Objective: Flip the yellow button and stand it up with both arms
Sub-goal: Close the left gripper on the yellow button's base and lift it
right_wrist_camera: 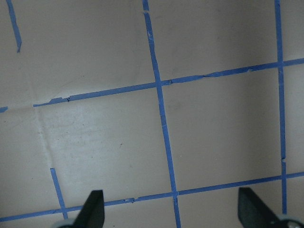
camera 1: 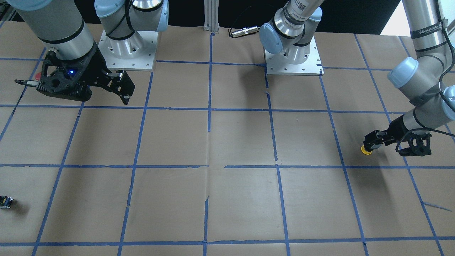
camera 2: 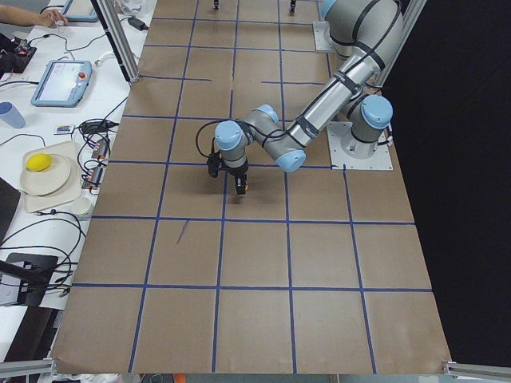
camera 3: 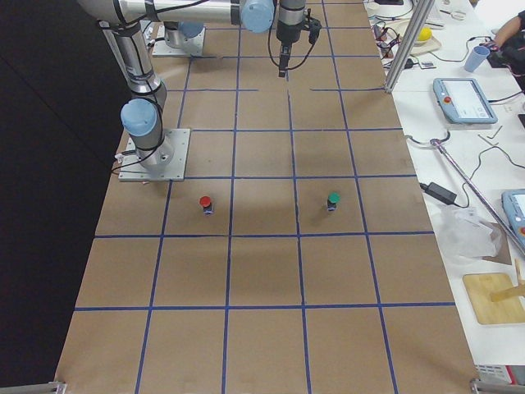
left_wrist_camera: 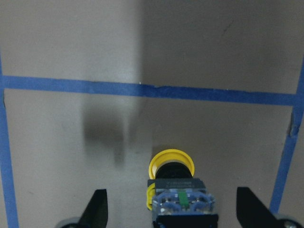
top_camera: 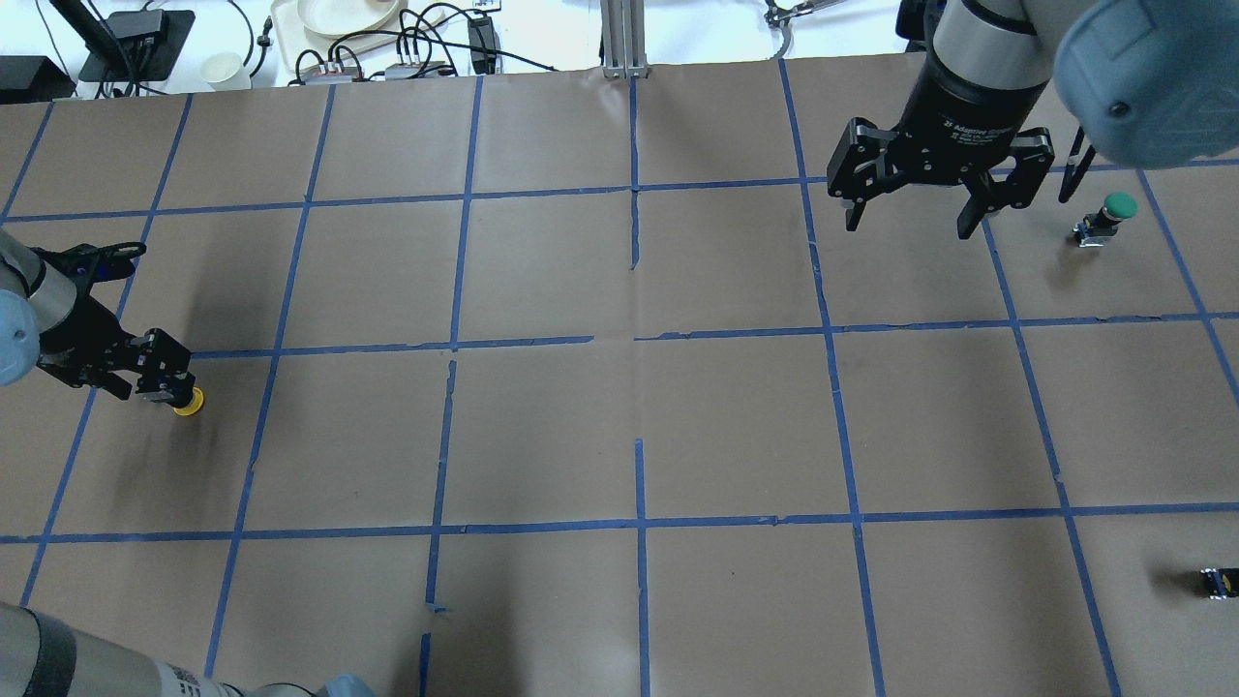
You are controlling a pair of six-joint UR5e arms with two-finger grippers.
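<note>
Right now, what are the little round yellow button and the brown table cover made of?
The round yellow button looks like smooth plastic: even colour, soft sheen on its cap. The brown table cover seems matte paper: creases and a seam show.

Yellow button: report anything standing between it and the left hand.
Nothing visible does. The yellow button sits between the fingers of the open left hand. In the wrist view, only bare paper shows in the gaps on either side.
</note>
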